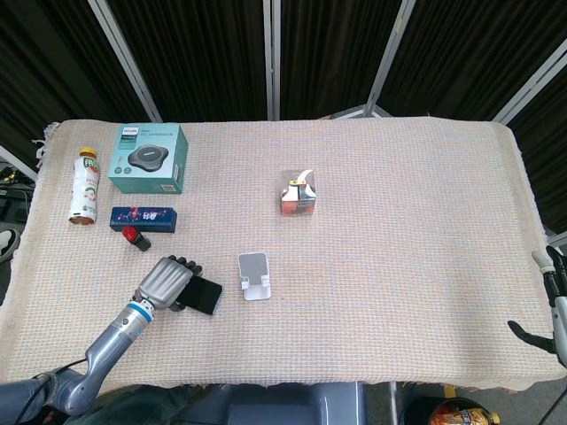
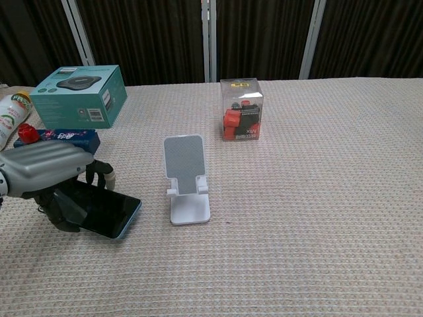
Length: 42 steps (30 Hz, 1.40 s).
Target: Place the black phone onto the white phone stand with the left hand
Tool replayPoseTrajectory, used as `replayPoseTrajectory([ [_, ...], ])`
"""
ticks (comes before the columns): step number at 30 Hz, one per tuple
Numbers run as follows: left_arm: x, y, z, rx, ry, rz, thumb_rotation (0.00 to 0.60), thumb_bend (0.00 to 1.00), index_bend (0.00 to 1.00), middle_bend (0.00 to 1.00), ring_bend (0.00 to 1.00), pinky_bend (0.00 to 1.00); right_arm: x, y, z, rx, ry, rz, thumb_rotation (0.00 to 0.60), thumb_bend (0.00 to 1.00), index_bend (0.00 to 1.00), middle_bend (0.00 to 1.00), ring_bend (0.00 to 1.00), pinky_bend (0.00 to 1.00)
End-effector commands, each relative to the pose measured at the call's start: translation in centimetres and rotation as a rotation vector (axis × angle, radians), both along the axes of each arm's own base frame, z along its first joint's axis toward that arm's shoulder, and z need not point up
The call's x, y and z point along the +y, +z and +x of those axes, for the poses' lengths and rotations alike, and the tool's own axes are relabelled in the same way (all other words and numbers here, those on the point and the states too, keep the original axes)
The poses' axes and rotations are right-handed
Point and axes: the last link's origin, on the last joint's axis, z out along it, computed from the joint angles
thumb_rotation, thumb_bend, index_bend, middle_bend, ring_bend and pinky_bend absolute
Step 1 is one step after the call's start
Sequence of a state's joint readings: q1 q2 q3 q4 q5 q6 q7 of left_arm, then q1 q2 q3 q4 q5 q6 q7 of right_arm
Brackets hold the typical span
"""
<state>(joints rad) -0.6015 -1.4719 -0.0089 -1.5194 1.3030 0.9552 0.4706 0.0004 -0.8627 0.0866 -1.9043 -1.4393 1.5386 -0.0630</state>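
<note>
The black phone [image 1: 205, 295] [image 2: 106, 210] is at the front left of the table, its right end tilted slightly up off the cloth. My left hand [image 1: 164, 282] [image 2: 43, 170] grips its left end, fingers curled over the top and thumb beneath. The white phone stand [image 1: 255, 275] [image 2: 187, 175] stands upright and bare just right of the phone, a short gap away. Only part of my right hand [image 1: 551, 301] shows, at the far right edge of the head view beyond the table, but its fingers can be made out.
At the back left are a teal box [image 1: 149, 158] [image 2: 79, 94], a bottle [image 1: 84, 184] lying flat, a long blue box [image 1: 142, 218] and a small red-capped item [image 1: 135, 237]. A clear cube box [image 1: 299, 192] [image 2: 242, 119] stands behind the stand.
</note>
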Motion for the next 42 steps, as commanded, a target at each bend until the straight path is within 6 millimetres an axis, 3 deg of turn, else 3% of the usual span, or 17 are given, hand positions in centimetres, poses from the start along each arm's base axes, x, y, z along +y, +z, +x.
replayPoseTrajectory([
  [1,0.1,1.8,1.2,-0.032,-0.057,0.036,0.6,0.02,0.48,0.39,0.39,0.41,0.0,0.0,0.0,-0.002,0.001,0.0,0.6,0.0,0.0,0.0,0.0,0.0],
  [7,0.4,3.8,3.0,-0.041,-0.205,0.111,0.6,0.01,0.49,0.39,0.4,0.41,0.0,0.1,0.0,-0.004,0.001,-0.003,0.6,0.0,0.0,0.0,0.0,0.0],
  [12,1.4,5.5,5.8,0.034,-0.495,0.243,0.6,0.0,0.48,0.4,0.4,0.42,-0.1,0.1,0.0,0.0,-0.003,-0.003,0.6,0.0,0.0,0.0,0.0,0.0],
  [20,4.1,5.2,9.6,0.294,-0.966,0.335,0.6,0.0,0.51,0.4,0.4,0.42,-0.6,0.3,-0.4,-0.001,-0.021,-0.02,0.6,0.0,0.0,0.0,0.0,0.0],
  [27,6.3,3.7,11.5,0.496,-1.124,0.304,0.6,0.0,0.5,0.39,0.4,0.41,-1.0,0.5,-1.0,0.001,-0.052,-0.029,0.6,0.0,0.0,0.0,0.0,0.0],
  [32,5.9,2.0,12.7,0.574,-1.21,0.231,0.6,0.0,0.5,0.39,0.4,0.41,-1.0,0.8,-1.3,-0.001,-0.066,-0.038,0.6,0.0,0.0,0.0,0.0,0.0],
  [42,5.6,0.8,13.8,0.599,-1.221,0.225,0.6,0.0,0.47,0.37,0.39,0.39,-0.9,1.1,-1.4,-0.009,-0.064,-0.046,0.6,0.0,0.0,0.0,0.0,0.0],
])
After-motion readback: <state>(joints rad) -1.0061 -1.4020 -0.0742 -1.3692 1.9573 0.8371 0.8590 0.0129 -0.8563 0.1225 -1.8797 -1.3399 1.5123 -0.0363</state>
